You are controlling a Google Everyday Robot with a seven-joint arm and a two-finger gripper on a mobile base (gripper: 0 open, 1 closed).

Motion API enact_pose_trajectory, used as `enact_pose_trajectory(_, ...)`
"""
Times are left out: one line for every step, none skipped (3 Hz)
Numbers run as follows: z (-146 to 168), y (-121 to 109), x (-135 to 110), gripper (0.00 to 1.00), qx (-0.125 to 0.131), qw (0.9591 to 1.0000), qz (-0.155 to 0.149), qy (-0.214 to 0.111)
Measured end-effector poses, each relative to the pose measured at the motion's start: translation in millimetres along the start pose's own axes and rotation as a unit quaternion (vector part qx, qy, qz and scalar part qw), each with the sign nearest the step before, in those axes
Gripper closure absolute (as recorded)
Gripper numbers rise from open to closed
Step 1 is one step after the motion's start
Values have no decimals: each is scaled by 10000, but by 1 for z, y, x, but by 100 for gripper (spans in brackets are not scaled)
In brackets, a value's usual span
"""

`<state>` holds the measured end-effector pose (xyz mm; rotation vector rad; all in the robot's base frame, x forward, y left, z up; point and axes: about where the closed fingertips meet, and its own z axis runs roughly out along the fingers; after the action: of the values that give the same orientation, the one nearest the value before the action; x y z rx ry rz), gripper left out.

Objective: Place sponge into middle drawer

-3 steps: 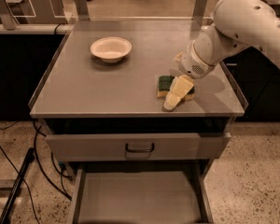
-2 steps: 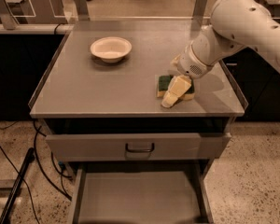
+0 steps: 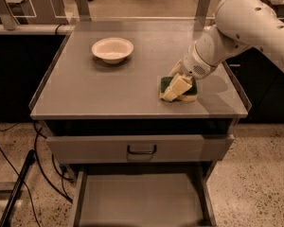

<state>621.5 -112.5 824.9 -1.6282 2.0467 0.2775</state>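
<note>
Lying atop cabinet under hand, sponge; middle drawer open

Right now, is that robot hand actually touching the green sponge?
Touching. The camera view shows the gripper down on the sponge at the countertop's right side, overlapping it with no visible gap.

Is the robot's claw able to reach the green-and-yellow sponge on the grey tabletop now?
Probably yes: the claw rests right on the small green-and-yellow sponge, near the front edge of the grey metal tabletop; nothing stands between them.
</note>
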Motion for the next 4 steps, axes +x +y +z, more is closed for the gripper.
enact_pose_trajectory(-8,6,-2,83,-26,10000,-38,35)
enact_pose_trajectory(-32,19,-8,100,-22,9998,-140,111)
enact_pose_trajectory(-76,55,-5,100,2,9996,-258,129)
enact_pose_trajectory(-105,98,-5,100,-187,9992,-356,27)
